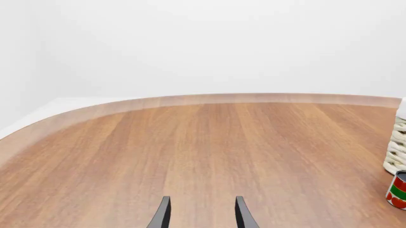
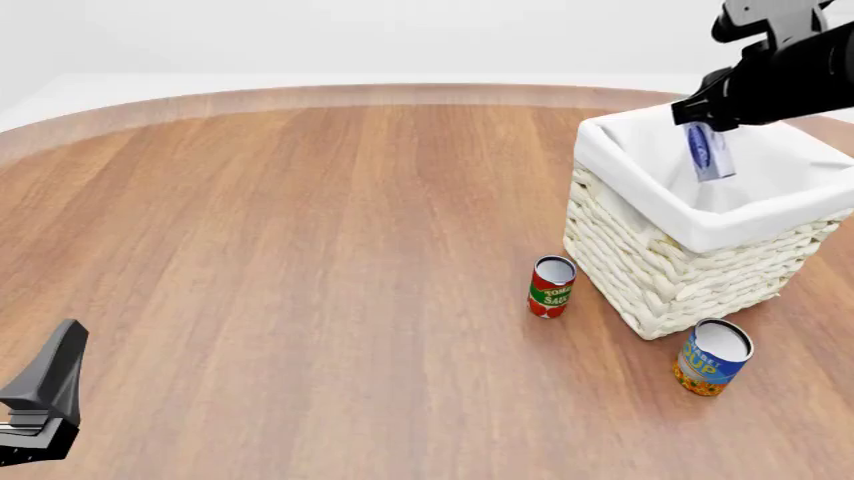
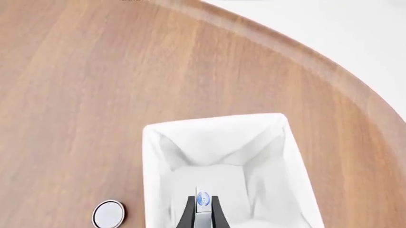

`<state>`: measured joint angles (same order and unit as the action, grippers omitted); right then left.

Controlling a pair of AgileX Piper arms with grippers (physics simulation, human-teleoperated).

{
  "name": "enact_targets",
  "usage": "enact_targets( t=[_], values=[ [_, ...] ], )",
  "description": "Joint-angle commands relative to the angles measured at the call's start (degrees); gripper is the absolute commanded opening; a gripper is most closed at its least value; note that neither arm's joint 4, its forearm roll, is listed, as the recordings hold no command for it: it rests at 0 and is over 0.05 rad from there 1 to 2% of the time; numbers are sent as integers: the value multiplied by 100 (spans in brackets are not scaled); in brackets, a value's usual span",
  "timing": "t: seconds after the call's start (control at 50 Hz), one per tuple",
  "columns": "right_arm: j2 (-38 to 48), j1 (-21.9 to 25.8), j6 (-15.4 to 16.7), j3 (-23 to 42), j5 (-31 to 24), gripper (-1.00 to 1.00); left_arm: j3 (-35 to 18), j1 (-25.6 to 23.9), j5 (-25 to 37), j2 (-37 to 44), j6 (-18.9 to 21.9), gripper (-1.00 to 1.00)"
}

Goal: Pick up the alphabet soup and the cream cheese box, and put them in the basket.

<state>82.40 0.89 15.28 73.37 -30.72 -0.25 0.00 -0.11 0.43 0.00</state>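
The box [image 2: 707, 152] hangs edge-down between the fingers of the right gripper [image 2: 703, 135], pinched at its upper end, pale blue and white with a darker blue mark. In the right wrist view the same box [image 3: 202, 202] shows as a thin strip clamped between the two dark fingers [image 3: 188, 213], so the jaws are closed on it to about the box's thickness. Directly beneath the gripper lies the open mouth of the basket [image 2: 694, 262]; the box is over the white lining, above the floor of the basket and touching neither wall nor bottom as far as can be seen. The wrist view looks straight down into the basket [image 3: 152, 166].

The soup [image 2: 713, 357] stands upright on the table [image 2: 307, 260], below the gripper and nearer the camera, just beside the basket's near corner. The red-and-green can [image 2: 550, 287] stands upright just beside the basket's left wall, to the left of the soup; its round top [image 3: 108, 213] shows from above.

The left gripper [image 2: 47, 385] sits well apart, at the far left near edge, low over bare wood. Its fingers [image 1: 161, 213] stand apart with a clear gap and nothing between them. Past them, the basket's wicker edge [image 1: 396, 152] and the red-and-green can [image 1: 398, 190] sit at the border of that view.
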Motion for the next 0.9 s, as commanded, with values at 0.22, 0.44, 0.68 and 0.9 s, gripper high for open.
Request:
enact_targets(
  t=[0.22,0.44,0.68,0.9],
  values=[
    [99,-74,-127,-223,415,-100,0,0,0,0,0,100],
    [167,-104,-217,-229,626,-100,0,0,0,0,0,100],
    [349,-215,-256,-298,951,-100,0,0,0,0,0,100],
    [593,-385,-260,-378,1197,-100,0,0,0,0,0,100]
  ],
)
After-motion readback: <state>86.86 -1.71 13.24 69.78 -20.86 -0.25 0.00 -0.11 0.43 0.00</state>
